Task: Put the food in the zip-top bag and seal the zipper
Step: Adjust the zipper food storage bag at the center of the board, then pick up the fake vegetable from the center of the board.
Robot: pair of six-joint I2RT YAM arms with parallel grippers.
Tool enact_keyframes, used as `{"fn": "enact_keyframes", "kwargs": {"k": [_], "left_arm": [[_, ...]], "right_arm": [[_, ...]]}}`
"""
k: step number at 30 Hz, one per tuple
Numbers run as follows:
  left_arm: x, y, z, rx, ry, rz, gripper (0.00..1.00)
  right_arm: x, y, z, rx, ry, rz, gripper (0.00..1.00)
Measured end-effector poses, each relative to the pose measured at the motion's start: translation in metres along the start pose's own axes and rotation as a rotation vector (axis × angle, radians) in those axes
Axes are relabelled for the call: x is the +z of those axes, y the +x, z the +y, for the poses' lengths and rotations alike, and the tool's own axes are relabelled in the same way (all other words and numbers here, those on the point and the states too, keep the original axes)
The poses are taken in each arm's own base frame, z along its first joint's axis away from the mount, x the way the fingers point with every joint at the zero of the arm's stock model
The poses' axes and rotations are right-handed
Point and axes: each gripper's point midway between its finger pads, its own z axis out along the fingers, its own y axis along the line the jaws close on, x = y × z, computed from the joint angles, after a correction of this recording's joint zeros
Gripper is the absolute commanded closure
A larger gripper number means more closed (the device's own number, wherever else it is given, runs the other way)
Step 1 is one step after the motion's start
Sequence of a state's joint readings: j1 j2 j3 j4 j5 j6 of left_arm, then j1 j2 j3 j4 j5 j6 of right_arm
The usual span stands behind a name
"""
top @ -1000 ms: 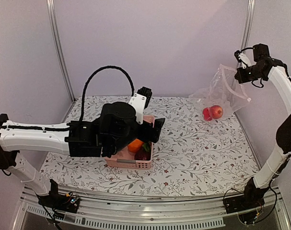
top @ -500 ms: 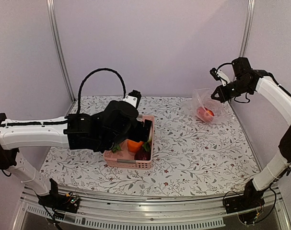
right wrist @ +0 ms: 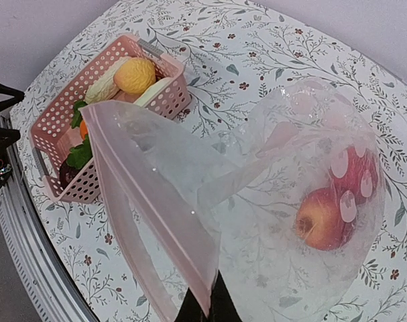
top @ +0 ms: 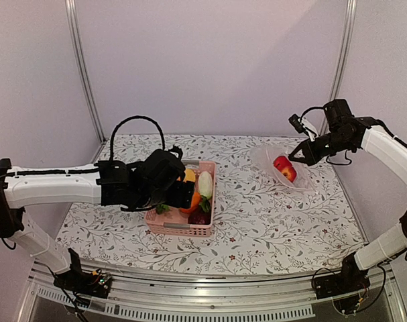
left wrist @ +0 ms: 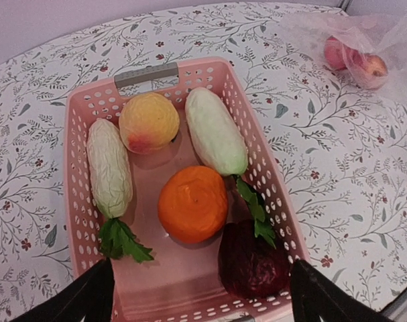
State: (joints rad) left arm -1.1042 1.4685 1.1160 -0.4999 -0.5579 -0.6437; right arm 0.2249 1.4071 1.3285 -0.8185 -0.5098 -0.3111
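The pink basket (top: 182, 228) holds the food: an orange (left wrist: 192, 203), a yellow-red round fruit (left wrist: 148, 122), two white radishes (left wrist: 215, 131) with green leaves, and a dark red piece (left wrist: 253, 261). My left gripper (left wrist: 203, 302) is open and empty, hovering over the basket's near end (top: 190, 194). The clear zip-top bag (top: 278, 171) lies on the table at the back right with two red apples (top: 284, 168) inside. My right gripper (top: 298, 156) is shut on the bag's mouth edge (right wrist: 204, 310). The zipper strip (right wrist: 149, 208) runs along the lifted mouth.
The floral tablecloth (top: 270, 215) covers the table. Metal frame posts (top: 82, 67) stand at the back corners, and a rail runs along the front edge. The basket has a grey handle (left wrist: 146, 74) on its far end.
My right gripper has swung down and left, lowering the bag with the apples onto the table. My left arm has lowered and pulled back over the basket, uncovering the radish and orange.
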Motion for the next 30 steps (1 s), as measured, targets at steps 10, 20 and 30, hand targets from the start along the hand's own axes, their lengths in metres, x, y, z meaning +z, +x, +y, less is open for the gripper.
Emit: {"fn": "enact_keyframes", "kwargs": {"k": [10, 20, 30], "left_arm": [[0.030, 0.024, 0.007, -0.014, 0.016, 0.138, 0.07], [0.061, 0.066, -0.013, 0.001, 0.077, 0.313, 0.07], [0.076, 0.077, -0.038, -0.042, 0.138, 0.395, 0.08]], "right_arm": [[0.006, 0.018, 0.012, 0.009, -0.060, 0.009, 1.00], [0.005, 0.019, 0.013, 0.001, -0.065, -0.001, 1.00], [0.006, 0.029, 0.017, -0.001, -0.075, 0.005, 1.00]]}}
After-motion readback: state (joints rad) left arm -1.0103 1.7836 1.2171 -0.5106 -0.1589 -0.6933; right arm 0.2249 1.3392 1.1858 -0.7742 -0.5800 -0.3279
